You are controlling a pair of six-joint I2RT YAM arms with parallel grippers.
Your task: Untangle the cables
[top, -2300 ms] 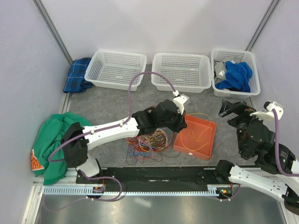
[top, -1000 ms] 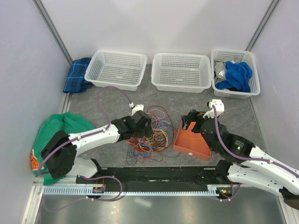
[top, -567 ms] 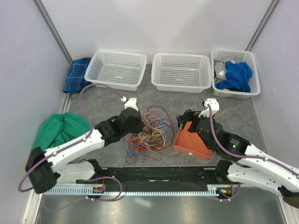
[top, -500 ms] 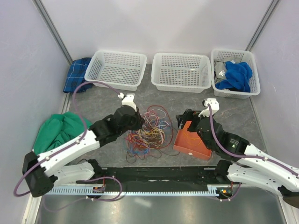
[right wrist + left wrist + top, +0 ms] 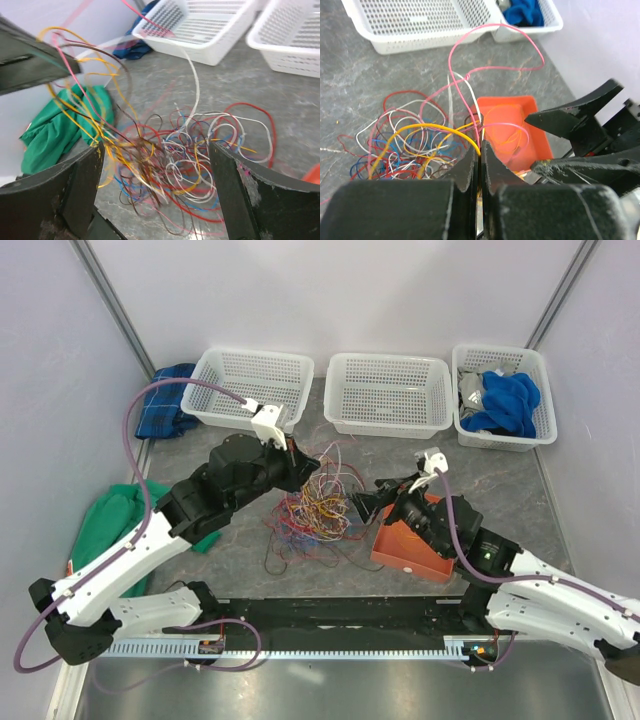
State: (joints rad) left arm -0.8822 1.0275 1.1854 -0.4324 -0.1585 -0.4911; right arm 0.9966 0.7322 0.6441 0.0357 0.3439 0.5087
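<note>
The cables (image 5: 318,506) are a tangle of red, yellow, white, blue, pink and brown wires on the grey table, partly pulled up. My left gripper (image 5: 292,454) is raised above the tangle's far left side. In the left wrist view it (image 5: 480,148) is shut on yellow and pink wires, and a pink loop (image 5: 495,45) rises above. My right gripper (image 5: 366,502) is open at the tangle's right edge. In the right wrist view the tangle (image 5: 175,160) lies between and beyond its spread fingers (image 5: 80,185).
An orange tray (image 5: 412,548) holding an orange wire sits under the right arm. Three white baskets (image 5: 385,390) stand at the back, the right one holding blue cloth (image 5: 505,400). Green cloth (image 5: 105,525) lies left, blue plaid cloth (image 5: 165,400) far left.
My left gripper has risen and moved back with wires in it, pulling the tangle upward. My right gripper has moved left from over the tray to the tangle's edge.
</note>
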